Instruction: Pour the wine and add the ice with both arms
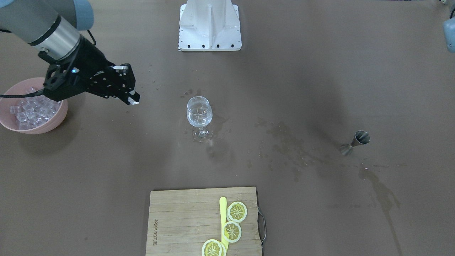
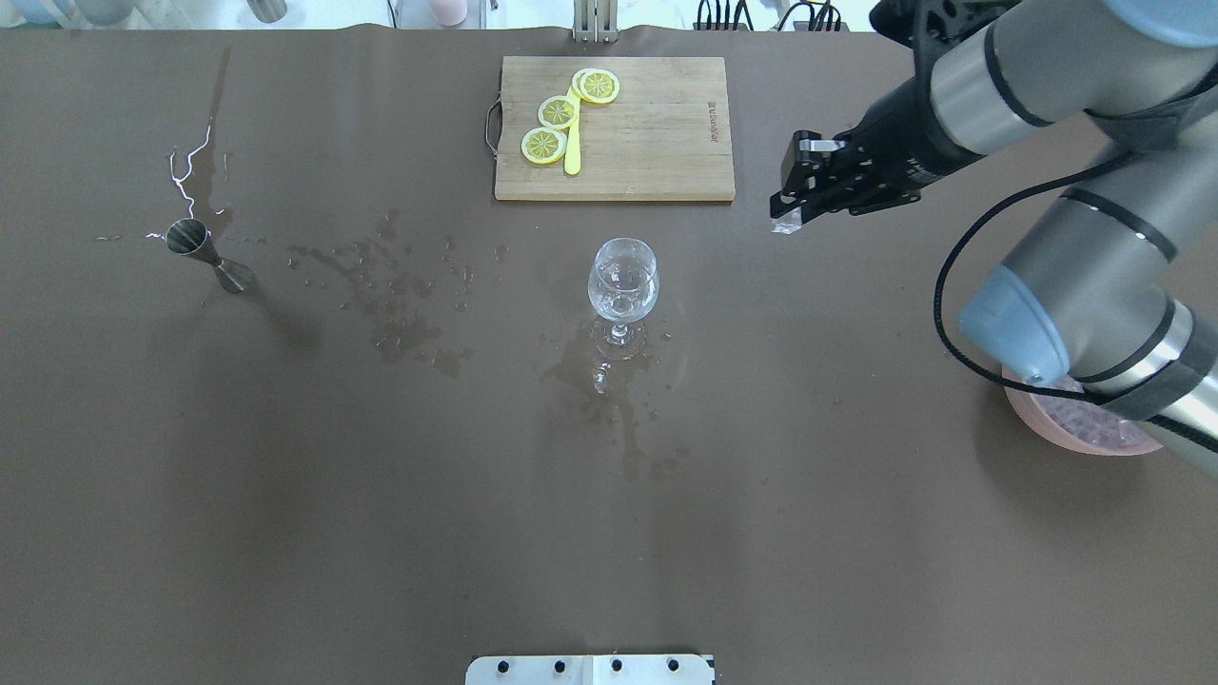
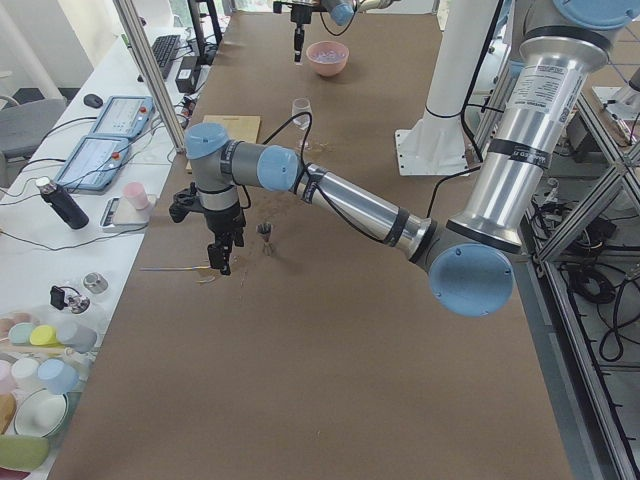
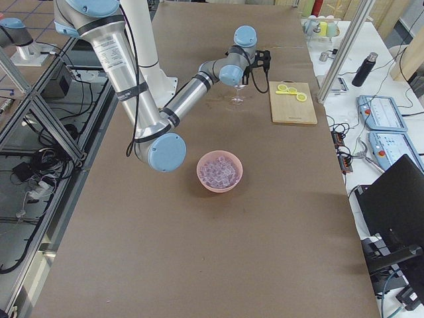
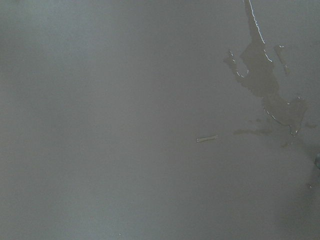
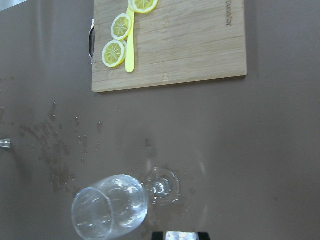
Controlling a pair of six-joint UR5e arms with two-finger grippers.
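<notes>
Nearest to us lies the cutting board (image 1: 185, 220) with lemon slices (image 1: 236, 212), at 6 o'clock from the wine glass (image 1: 199, 111). At 9 o'clock we see the pink bowl (image 1: 54, 123) of ice (image 1: 29, 110). The right gripper (image 1: 132, 100), at 10 o'clock, pinches one ice cube (image 1: 134, 102). The glass holds a little wine (image 1: 199, 120). At 3 o'clock stands the jigger (image 1: 355, 142); near it is the left gripper (image 3: 220, 257), whose jaws are open.

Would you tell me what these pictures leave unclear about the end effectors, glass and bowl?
Left end effector: only in the small exterior left view; how far open unclear.
Pink bowl: overhead, the right arm covers most of it.
Wine glass: fill level too faint to judge.
Right end effector: wrist view's bottom edge crops it to tips gripping an ice cube.
</notes>
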